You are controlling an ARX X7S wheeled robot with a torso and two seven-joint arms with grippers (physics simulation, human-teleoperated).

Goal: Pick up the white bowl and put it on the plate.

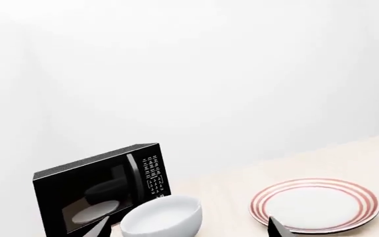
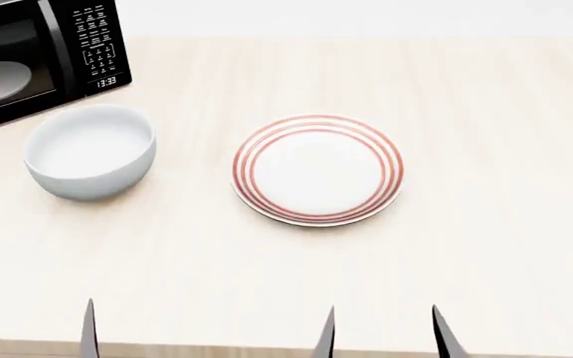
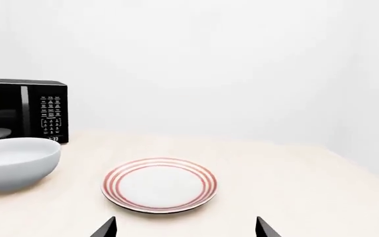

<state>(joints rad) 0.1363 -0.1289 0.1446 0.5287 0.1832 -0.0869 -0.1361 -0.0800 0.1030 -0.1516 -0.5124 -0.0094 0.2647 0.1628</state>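
Observation:
The white bowl (image 2: 89, 153) stands upright on the table at the left, in front of the microwave. To its right, apart from it, lies the plate (image 2: 318, 169) with red rings, nothing on it. My left gripper (image 2: 27, 317) is open near the front edge, short of the bowl. In the left wrist view the bowl (image 1: 162, 216) sits just ahead of the open left gripper (image 1: 188, 233), with the plate (image 1: 315, 205) off to one side. My right gripper (image 2: 381, 332) is open and holds nothing, in front of the plate (image 3: 160, 185). The right gripper (image 3: 185, 229) faces it, with the bowl (image 3: 15, 163) beside.
A black microwave (image 2: 27, 52) stands at the back left, right behind the bowl, its pale turntable visible through the door. The light wooden table (image 2: 486, 224) stretches to the right. A white wall (image 3: 209, 64) rises behind the table.

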